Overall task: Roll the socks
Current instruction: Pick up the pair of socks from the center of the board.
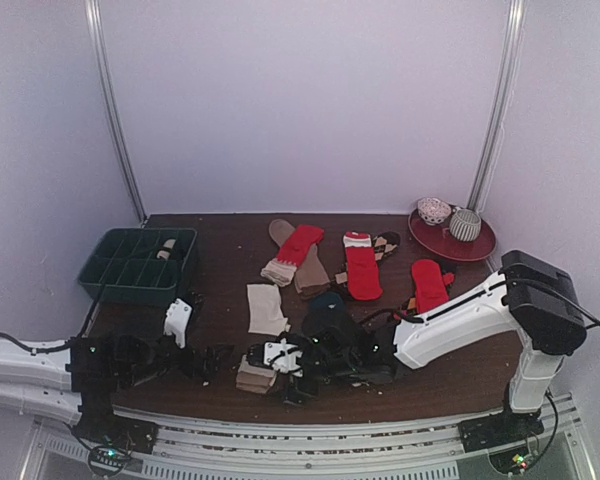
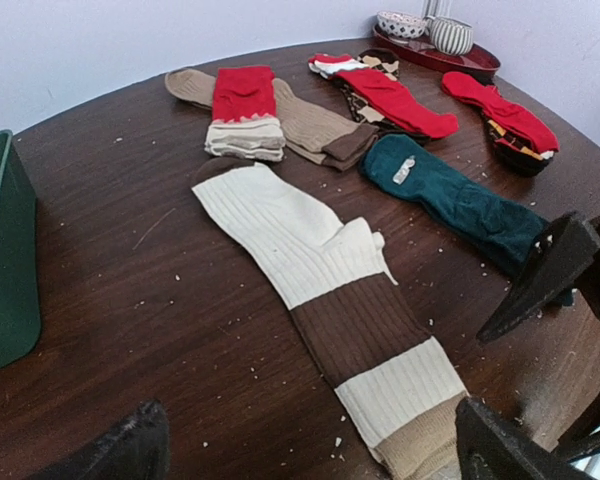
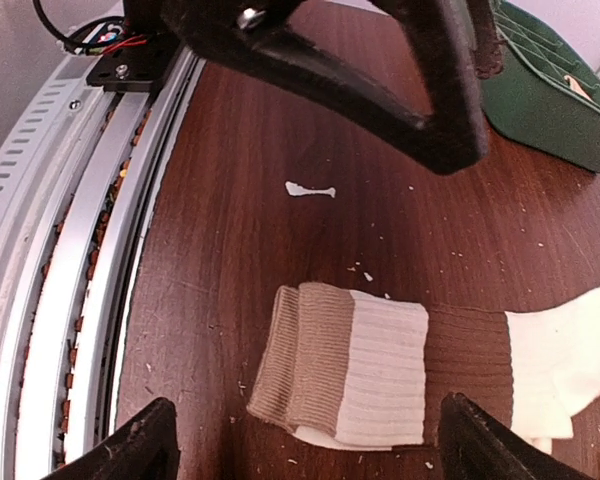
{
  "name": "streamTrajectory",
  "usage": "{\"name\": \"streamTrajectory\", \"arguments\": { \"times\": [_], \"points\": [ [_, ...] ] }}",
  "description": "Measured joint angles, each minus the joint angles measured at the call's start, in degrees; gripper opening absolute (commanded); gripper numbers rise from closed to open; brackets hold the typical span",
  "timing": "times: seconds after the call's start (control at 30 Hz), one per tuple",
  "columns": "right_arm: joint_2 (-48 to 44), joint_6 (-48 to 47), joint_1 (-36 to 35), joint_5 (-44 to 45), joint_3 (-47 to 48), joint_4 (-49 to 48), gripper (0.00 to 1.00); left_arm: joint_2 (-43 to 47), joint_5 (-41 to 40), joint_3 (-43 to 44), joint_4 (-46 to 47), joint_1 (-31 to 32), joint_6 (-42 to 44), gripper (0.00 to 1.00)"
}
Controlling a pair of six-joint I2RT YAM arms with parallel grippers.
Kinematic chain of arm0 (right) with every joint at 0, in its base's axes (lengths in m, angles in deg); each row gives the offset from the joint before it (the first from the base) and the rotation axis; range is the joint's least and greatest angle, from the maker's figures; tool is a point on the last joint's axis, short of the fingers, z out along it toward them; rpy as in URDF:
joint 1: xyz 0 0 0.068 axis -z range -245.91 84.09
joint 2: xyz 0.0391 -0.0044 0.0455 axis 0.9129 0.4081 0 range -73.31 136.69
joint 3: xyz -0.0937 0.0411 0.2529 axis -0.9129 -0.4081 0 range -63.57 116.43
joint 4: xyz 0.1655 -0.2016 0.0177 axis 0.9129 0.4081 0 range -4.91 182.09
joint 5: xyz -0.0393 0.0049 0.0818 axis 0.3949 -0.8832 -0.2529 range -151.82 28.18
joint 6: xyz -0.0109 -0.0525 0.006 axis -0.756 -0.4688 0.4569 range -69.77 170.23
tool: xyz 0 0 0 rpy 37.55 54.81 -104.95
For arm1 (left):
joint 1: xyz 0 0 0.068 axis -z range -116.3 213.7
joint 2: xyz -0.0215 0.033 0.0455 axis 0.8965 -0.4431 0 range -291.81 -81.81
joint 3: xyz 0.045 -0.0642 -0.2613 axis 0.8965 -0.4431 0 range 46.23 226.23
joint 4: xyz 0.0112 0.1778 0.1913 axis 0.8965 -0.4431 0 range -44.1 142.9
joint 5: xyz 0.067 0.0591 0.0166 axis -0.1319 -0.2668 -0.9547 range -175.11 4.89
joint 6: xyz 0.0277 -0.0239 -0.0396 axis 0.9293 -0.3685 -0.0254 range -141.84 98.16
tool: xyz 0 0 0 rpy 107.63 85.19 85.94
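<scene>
A long striped sock (image 2: 320, 270), cream with a brown band and a beige cuff, lies flat near the front edge (image 1: 265, 310). Its cuff end (image 3: 340, 370) looks doubled over on itself. My right gripper (image 3: 310, 450) is open and low over that cuff, one finger on each side (image 1: 270, 365). My left gripper (image 2: 315, 452) is also open, wide, with the cuff end by its right finger (image 1: 215, 362). Further back lie a dark teal sock (image 2: 450, 200), a red sock with a pale cuff (image 2: 242, 105) on a brown one (image 2: 310, 125), and two more red socks (image 2: 395, 100) (image 2: 500, 115).
A dark green compartment tray (image 1: 140, 262) stands at the left, with something small in one cell. A red plate (image 1: 452, 240) with two bowls sits at the back right. The metal rail (image 3: 70, 280) runs along the table's front edge, close to the cuff.
</scene>
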Motion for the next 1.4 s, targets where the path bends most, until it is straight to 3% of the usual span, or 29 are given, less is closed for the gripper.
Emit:
{"name": "streamTrajectory", "arguments": {
  "times": [0.5, 0.9, 1.1, 1.23, 1.4],
  "points": [
    [8.55, -2.56, 1.18, -4.59, 4.63, 3.41, 0.70, 2.58, -2.21, -0.44, -3.21, 0.00, -2.64, 0.98],
    [11.26, 1.64, 2.05, -3.06, 6.12, 0.96, 0.16, 2.71, -0.28, -1.20, -2.97, 0.00, -2.69, 0.98],
    [11.28, 12.74, 4.42, -6.25, 6.32, 1.36, 0.08, 0.66, 3.30, -1.40, 0.39, 0.00, -2.19, 0.96],
    [10.49, 25.64, 8.35, -14.19, 4.70, 1.18, 0.08, -1.20, 7.28, -4.26, 9.60, 0.00, -1.49, 0.98],
    [9.31, 40.35, 11.23, -21.44, 2.47, 1.62, 0.07, -9.01, 12.66, -8.41, 21.77, 0.22, 1.55, 0.93]
  ]
}}
